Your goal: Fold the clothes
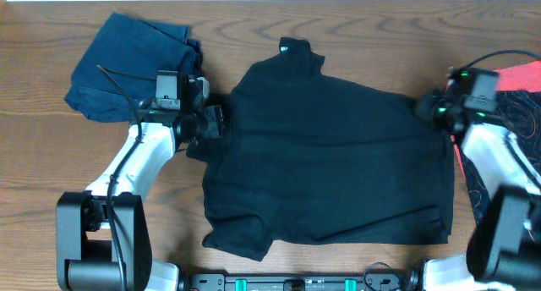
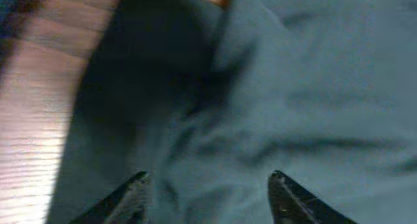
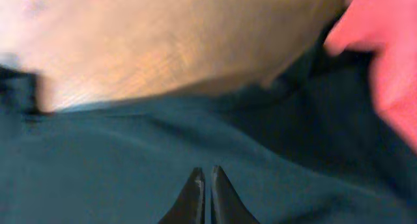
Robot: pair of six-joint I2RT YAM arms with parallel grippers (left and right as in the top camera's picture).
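I think the folding is only at its start. The black shirt lies spread out in the middle of the bench. It is mostly flat, with a small white tag at its far edge, and its near left corner sticks out crooked. The left jaws are open over the shirt's left edge, with rumpled cloth under them. The right jaws are closed tight at the shirt's far right corner. That view is blurry, so I cannot tell if they pinch any cloth. Next, I think both sides need a good hold, then one side gets lifted and laid over the middle. A blue cloth sits far left, a red one far right
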